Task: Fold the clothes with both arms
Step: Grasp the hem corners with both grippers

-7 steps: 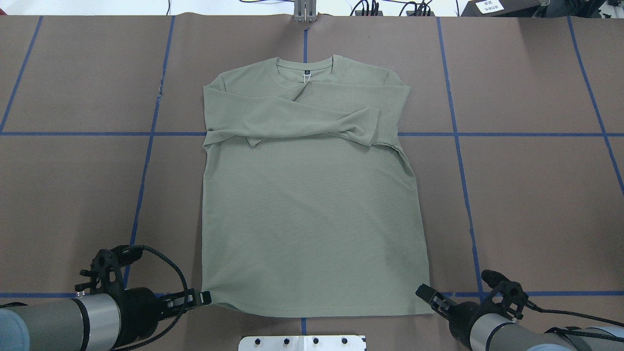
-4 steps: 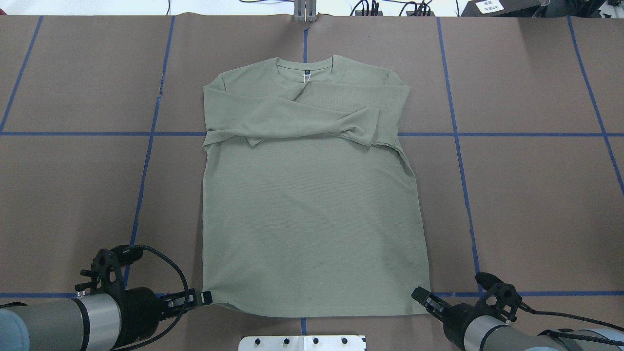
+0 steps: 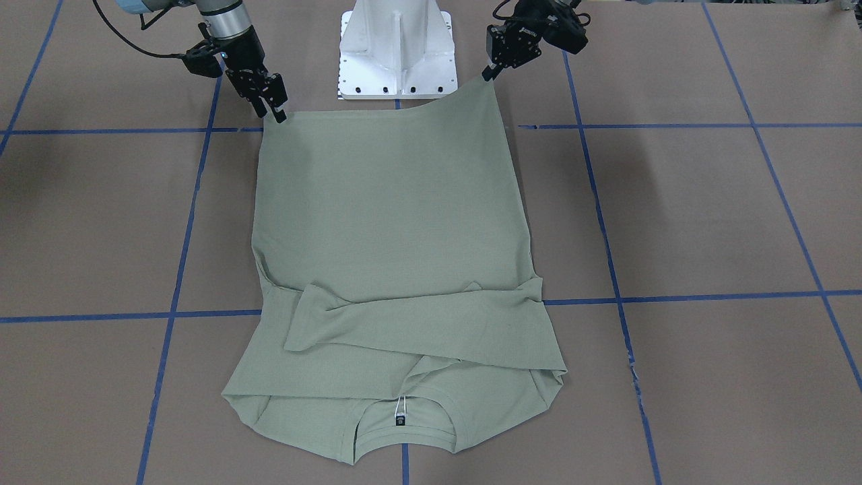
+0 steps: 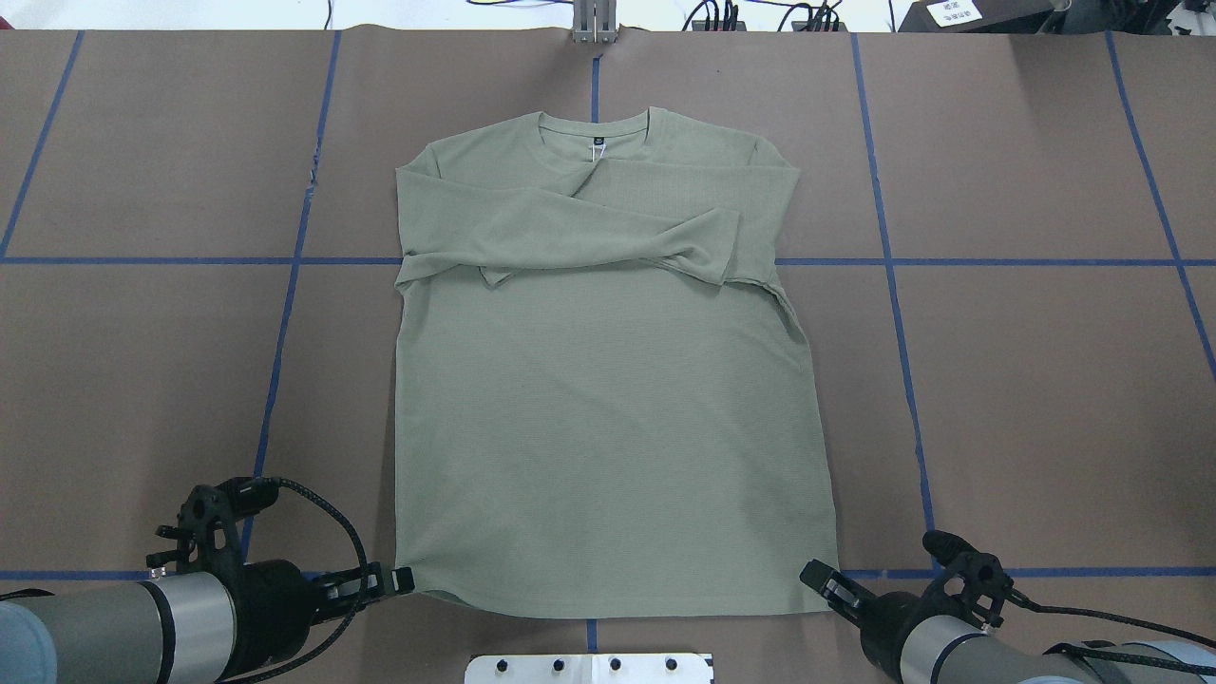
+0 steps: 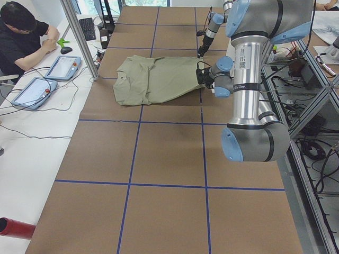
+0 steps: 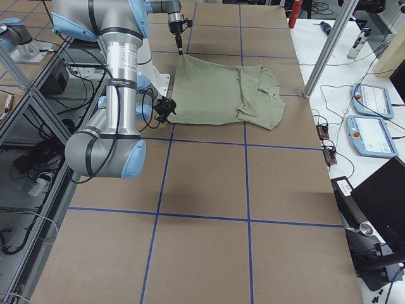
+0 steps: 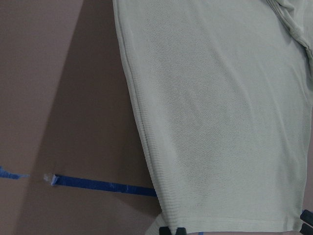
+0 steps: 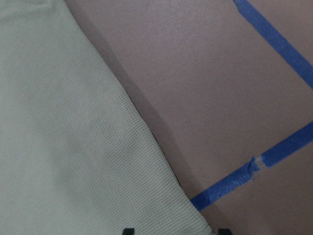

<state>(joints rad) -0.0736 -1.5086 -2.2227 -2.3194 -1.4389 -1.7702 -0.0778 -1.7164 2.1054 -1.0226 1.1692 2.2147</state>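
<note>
One flat, cross-sleeved sage shirt (image 4: 608, 399); left hand (image 4: 406, 579) tight on its hem corner (image 3: 482, 86), right hand (image 4: 810, 572) spread.

Brown paper (image 4: 142, 380) covers the table, crossed by a grid of blue tape lines (image 4: 285, 313). A white metal base plate (image 3: 396, 47) sits at the top centre of the front-facing view. In the upper left of the left side view, a person in a black top (image 5: 24, 37) sits near a tablet (image 5: 63, 67), a second tablet (image 5: 33, 92), a keyboard (image 5: 88, 29) and a metal post (image 5: 79, 37). A red cylinder (image 5: 13, 227) lies at lower left.
</note>
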